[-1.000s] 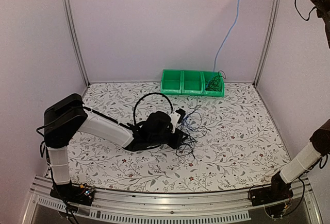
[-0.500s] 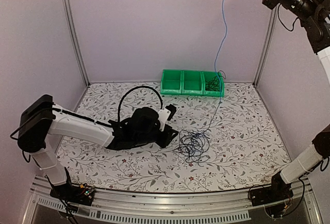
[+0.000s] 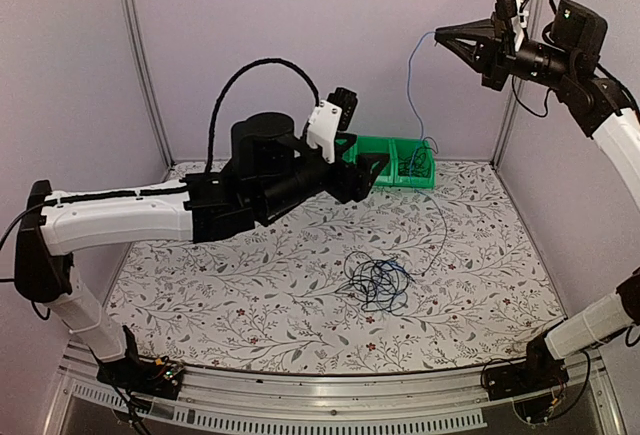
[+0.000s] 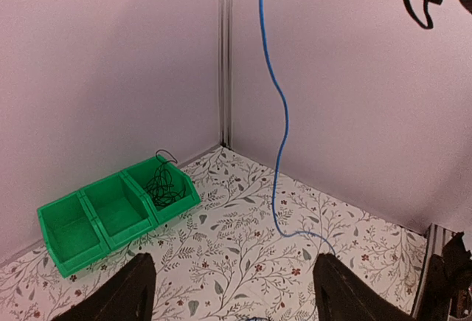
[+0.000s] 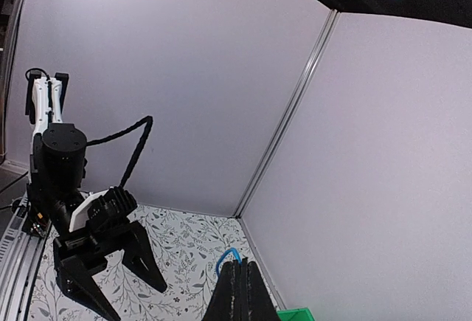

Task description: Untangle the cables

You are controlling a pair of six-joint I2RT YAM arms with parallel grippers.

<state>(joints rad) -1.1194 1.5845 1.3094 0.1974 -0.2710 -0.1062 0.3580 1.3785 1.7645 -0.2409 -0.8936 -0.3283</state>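
The cables lie as a small loose tangle (image 3: 375, 283) of thin black and blue wire on the flowered table. One blue cable (image 3: 409, 95) rises from the tangle to my right gripper (image 3: 438, 35), which is high at the back right and shut on the cable's end. In the right wrist view a short blue loop (image 5: 226, 257) sticks out beside the closed gripper (image 5: 240, 266). My left gripper (image 3: 371, 174) hangs open in mid-air well above the tangle, holding nothing. From the left wrist view (image 4: 236, 291) the blue cable (image 4: 278, 122) hangs ahead of the fingers, untouched.
A green bin (image 3: 352, 161) with three compartments stands against the back wall; its right compartment holds a bundle of black wire (image 3: 415, 163). That bin (image 4: 70, 225) and bundle (image 4: 164, 184) also show in the left wrist view. Wall posts stand at the back corners.
My left arm has lifted off the table and its gripper has opened, leaving the tangle lying there. My right gripper has come down into view at top right, still holding the blue cable.
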